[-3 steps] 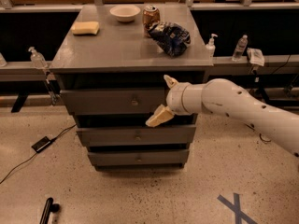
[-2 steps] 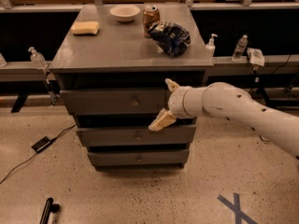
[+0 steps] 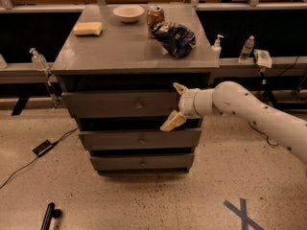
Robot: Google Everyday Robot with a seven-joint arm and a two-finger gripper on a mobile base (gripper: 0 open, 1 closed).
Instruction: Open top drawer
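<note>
Here's the grey flat-topped bench (image 3: 120, 49) filling the middle of the view, three drawers stacked in its front. In from the right sweeps the white jointed robot arm (image 3: 252, 108), level with the top of that stack. The top drawer (image 3: 103, 104), the wide grey matte panel, sits just under the bench's front edge, and its front looks about in line with the narrower grey middle drawer (image 3: 115, 139) and bottom drawer (image 3: 120, 162) below it. Up on the surface, a crumpled dark blue bag (image 3: 176, 33) lies by the right edge. A yellow block-shaped sponge (image 3: 88, 28) sits toward the back left corner. A white round bowl (image 3: 128, 13) and a brown drinks can (image 3: 155, 17) stand at the back edge. The cream-fingered gripper (image 3: 176, 105) hangs before the right end of the top drawer's front, fingers (image 3: 172, 122) spread wide apart, one high, one low, nothing between them. The small round centre knob (image 3: 138, 103) sits off to its left, untouched.
</note>
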